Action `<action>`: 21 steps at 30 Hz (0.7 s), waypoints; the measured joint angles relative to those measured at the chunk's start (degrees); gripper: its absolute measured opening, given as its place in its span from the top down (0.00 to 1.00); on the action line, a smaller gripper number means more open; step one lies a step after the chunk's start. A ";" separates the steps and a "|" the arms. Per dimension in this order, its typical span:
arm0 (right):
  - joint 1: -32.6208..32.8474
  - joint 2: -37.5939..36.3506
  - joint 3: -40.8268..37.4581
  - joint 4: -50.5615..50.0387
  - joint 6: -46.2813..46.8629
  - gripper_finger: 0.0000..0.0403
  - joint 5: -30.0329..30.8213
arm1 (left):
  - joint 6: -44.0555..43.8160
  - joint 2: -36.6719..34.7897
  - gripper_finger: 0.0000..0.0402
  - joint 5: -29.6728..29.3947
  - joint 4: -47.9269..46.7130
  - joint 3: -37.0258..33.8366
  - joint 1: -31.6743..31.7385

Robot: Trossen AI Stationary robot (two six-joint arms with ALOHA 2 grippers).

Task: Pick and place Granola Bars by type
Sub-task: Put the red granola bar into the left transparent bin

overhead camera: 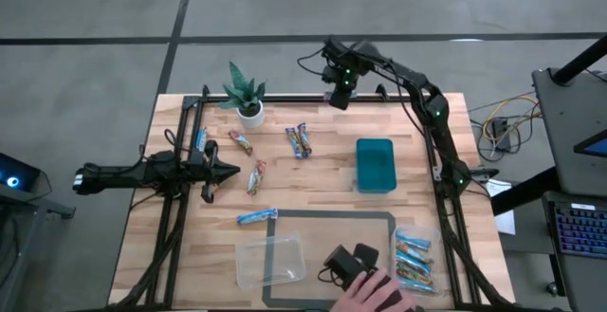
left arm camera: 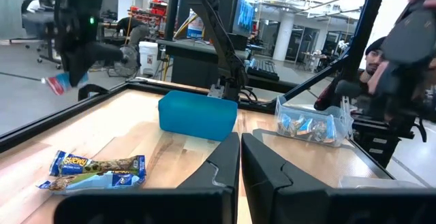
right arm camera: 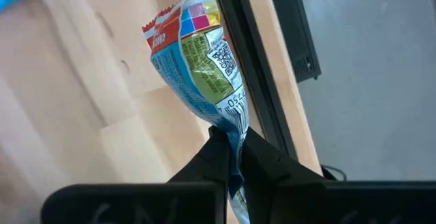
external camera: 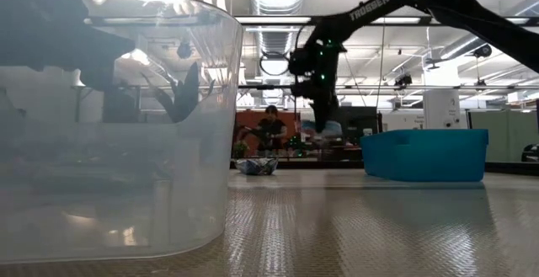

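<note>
- Right gripper (right arm camera: 231,146) pinched on a blue granola bar (right arm camera: 197,60), held in the air over the table's far edge, beyond the teal bin (overhead camera: 375,164)
- Left gripper (overhead camera: 228,171) fingers closed, empty, high over the table's left side
- Other bars (overhead camera: 300,140) loose on the wood; several in a clear tub (overhead camera: 415,260) at the near right corner
</note>
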 joint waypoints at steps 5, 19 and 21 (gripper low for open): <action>1.64 0.00 8.07 -6.82 0.08 0.97 -0.04 | 0.00 -0.01 1.00 -0.01 0.00 0.00 0.00; 8.88 -4.52 12.72 -17.31 7.95 0.97 -0.47 | 0.00 0.00 1.00 -0.02 -0.01 -0.01 -0.01; 10.41 -5.10 12.72 -17.77 10.32 0.97 -0.65 | 0.00 0.00 1.00 0.00 -0.01 0.01 -0.01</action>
